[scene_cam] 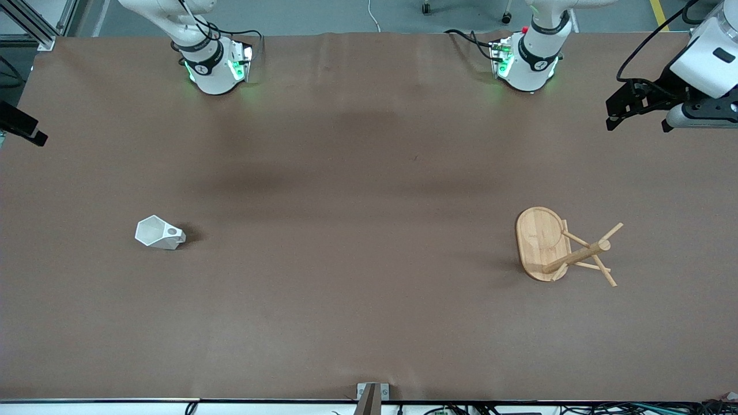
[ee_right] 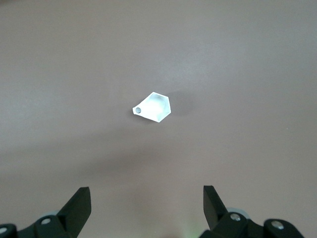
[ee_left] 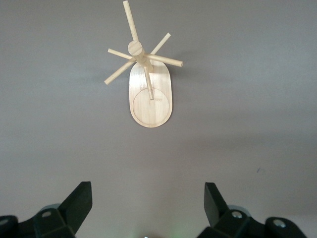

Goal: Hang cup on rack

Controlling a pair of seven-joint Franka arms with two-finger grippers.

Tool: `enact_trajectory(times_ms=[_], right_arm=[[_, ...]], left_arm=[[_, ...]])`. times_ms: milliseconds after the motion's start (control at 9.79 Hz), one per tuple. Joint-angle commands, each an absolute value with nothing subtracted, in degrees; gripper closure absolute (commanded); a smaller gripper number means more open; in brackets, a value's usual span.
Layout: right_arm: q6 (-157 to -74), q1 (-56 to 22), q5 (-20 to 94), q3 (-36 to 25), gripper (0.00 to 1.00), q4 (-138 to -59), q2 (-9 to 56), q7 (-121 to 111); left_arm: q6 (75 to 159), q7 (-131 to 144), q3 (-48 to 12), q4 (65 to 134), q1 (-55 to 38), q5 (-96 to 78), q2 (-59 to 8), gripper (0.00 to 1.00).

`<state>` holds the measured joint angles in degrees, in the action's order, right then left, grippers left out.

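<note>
Your table (scene_cam: 346,323) is covered in plain brown material and carries only two loose items, set well apart from each other.

The rack (scene_cam: 556,245) is the larger of the two. You will find it toward the left arm's end of the table, standing on its oval wooden base, with a central post and thin pegs angling outward from it. The left wrist view shows the same rack (ee_left: 148,82) from above, with its pegs fanned out around the top of the post.

The cup (scene_cam: 158,232) is the smaller item. It sits on the table surface toward the right arm's end, about as near the front camera as the rack. It is white and faceted, and its side tab with the round hole is visible. The right wrist view also shows the cup (ee_right: 152,107) below the camera, alone on the table.

Your left gripper (ee_left: 147,206) hangs high over the table at its own end, fingers spread wide with nothing between them. Your right gripper (ee_right: 146,206) hangs over the table at the cup's end, fingers likewise spread wide and holding nothing. Neither gripper touches either item.

The cup is not on the rack.
</note>
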<state>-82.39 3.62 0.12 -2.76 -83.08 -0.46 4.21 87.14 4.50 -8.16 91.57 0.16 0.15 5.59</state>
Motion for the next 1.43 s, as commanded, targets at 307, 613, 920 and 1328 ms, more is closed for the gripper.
enact_trajectory(times_ms=[307, 613, 920, 1328], right_arm=[[-82.2, 4.4, -0.4, -2.2, 0.00, -83.4, -1.0, 4.5], [-81.9, 4.5, -0.5, -2.4, 0.00, -83.8, -1.0, 4.3], [-86.5, 4.7, -0.7, -2.4, 0.00, -88.6, 1.5, 4.2], [-108.4, 5.4, -0.7, -2.5, 0.00, -102.3, 8.6, -1.0]], left_arm=[[86.5, 4.1, -8.3, 91.2, 0.4, -0.4, 4.1, 0.00], [86.5, 4.1, -8.2, 91.1, 0.4, -0.6, 3.9, 0.00], [86.2, 4.1, -8.2, 91.1, 0.6, -0.8, 3.8, 0.00], [86.1, 4.9, -8.1, 91.1, 0.7, -1.0, 3.8, 0.00]])
